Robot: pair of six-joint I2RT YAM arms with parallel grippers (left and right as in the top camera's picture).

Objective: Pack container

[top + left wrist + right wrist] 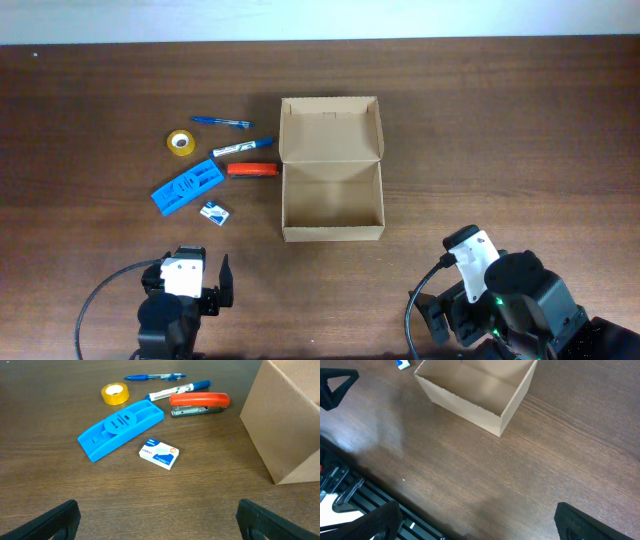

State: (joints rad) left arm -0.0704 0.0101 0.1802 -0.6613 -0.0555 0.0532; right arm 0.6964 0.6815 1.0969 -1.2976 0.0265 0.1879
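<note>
The tan cardboard container (332, 195) stands open and empty at mid-table, its flap lid (330, 128) folded back. It also shows in the left wrist view (285, 425) and the right wrist view (475, 390). Left of it lie a red stapler (252, 170), a white-and-blue marker (243, 148), a blue pen (221, 122), a yellow tape roll (181, 143), a blue plastic case (187, 188) and a small staples box (215, 211). My left gripper (160, 522) is open and empty near the front edge. My right gripper (480, 522) is open and empty at the front right.
The dark wooden table (500, 150) reaches a white wall at the back. The table's front edge and a black rack below it (350, 490) show in the right wrist view. Cables loop beside both arm bases.
</note>
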